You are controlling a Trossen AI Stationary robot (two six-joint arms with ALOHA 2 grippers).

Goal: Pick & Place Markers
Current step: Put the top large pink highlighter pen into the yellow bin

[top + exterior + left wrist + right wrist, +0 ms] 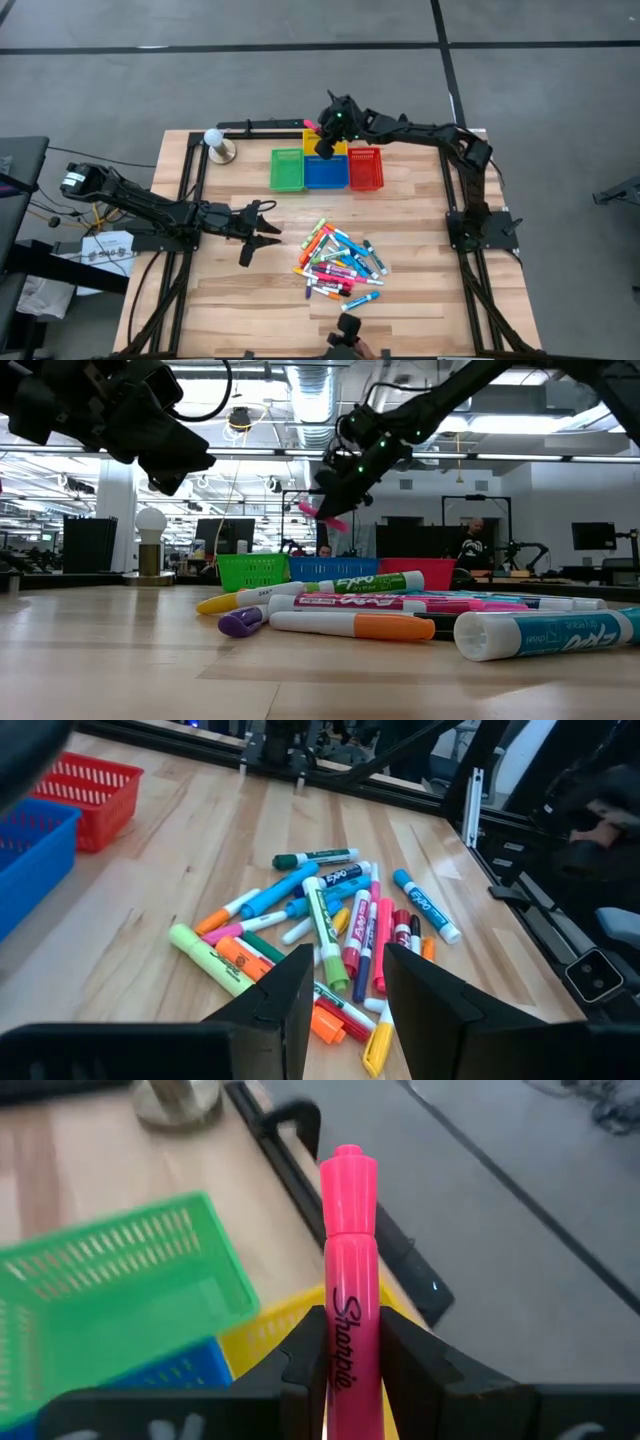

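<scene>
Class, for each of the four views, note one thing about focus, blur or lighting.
High view: even light, all sharp. Low view: near markers soft, ceiling lamps glare, left gripper a dark silhouette. Left wrist view: pile sharp, own fingers sharp too. Right wrist view: pink marker sharp in the right gripper, green basket blurred.

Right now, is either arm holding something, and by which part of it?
Yes. The right gripper pinches a pink marker across its barrel, on the lettering, cap end sticking out. The left gripper is open and holds nothing.
</scene>
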